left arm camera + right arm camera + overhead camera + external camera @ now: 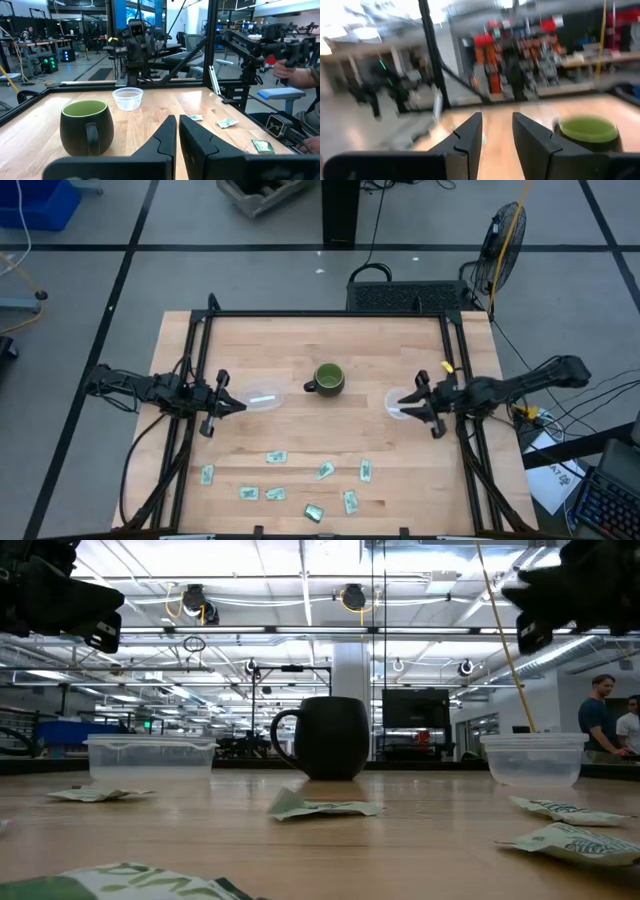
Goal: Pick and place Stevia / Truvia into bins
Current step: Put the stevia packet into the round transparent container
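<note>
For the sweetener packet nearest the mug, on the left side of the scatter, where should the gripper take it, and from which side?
That packet lies flat on the table, clear of its neighbours, long side running left to right. Probably best to come straight down from above and pinch across its short width at the middle, fingers landing on the bare wood either side. The left gripper sits closer to it than the right gripper.

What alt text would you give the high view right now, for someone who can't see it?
Seen from above, eight sweetener packets lie scattered along the wooden table's near edge. Farther back, a dark green mug stands between two clear bowls. The left gripper and right gripper each hover at a bowl, holding nothing.
</note>
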Controlling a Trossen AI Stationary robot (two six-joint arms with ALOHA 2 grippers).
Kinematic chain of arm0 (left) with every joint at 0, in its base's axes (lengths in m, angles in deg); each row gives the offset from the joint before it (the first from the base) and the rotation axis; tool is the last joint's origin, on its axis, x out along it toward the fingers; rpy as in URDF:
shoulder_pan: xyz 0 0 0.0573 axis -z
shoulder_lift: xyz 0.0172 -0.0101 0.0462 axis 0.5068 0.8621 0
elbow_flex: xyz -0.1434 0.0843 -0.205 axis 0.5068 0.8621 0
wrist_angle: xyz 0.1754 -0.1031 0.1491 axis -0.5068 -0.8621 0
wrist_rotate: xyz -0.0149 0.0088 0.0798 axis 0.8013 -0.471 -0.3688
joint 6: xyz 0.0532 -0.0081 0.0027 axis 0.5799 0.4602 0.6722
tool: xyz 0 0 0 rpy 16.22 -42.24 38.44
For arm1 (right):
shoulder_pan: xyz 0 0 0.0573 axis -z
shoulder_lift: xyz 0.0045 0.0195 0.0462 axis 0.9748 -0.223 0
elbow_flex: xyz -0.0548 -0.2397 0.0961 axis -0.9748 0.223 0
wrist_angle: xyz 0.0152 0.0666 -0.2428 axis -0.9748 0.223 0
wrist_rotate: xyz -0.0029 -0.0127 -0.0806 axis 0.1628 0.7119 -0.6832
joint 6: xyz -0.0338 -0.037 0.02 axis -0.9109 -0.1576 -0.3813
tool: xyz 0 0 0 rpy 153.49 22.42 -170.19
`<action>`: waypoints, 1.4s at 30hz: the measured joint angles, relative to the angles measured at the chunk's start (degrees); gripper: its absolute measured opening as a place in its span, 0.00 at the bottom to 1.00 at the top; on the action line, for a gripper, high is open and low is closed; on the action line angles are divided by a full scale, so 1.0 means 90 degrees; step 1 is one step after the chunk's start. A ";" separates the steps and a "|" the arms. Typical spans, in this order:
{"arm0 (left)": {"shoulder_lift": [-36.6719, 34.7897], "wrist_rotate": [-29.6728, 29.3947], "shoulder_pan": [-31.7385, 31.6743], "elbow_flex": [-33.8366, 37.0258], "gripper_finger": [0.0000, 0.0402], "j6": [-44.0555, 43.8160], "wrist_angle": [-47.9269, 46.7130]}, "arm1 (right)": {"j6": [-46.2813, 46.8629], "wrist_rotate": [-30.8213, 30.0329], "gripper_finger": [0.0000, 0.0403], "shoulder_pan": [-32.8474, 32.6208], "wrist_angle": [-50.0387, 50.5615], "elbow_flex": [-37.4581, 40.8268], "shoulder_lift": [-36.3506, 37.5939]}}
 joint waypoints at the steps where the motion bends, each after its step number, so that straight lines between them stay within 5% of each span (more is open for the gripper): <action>1: 0.0001 -0.0002 -0.0002 0.0000 0.06 0.0000 0.0000 | -0.0023 -0.0043 0.25 0.0000 -0.0029 -0.0009 -0.0252; 11: 0.0000 0.0000 -0.0002 0.0000 0.06 0.0002 -0.0001 | -0.0259 0.0255 0.25 -0.0672 -0.0060 -0.1255 -0.3213; 21: 0.0002 -0.0001 -0.0002 0.0000 0.06 0.0002 0.0027 | -0.0415 0.0246 0.25 -0.1569 0.1580 -0.3395 -0.5883; 27: 0.0002 0.0000 -0.0002 0.0000 0.06 0.0002 0.0042 | -0.0325 0.0242 0.25 -0.1818 0.2443 -0.4155 -0.6868; 42: 0.0001 -0.0002 0.0000 -0.0001 0.06 0.0001 0.0039 | -0.0890 0.0078 0.25 -0.2473 0.2383 -0.4850 -0.8363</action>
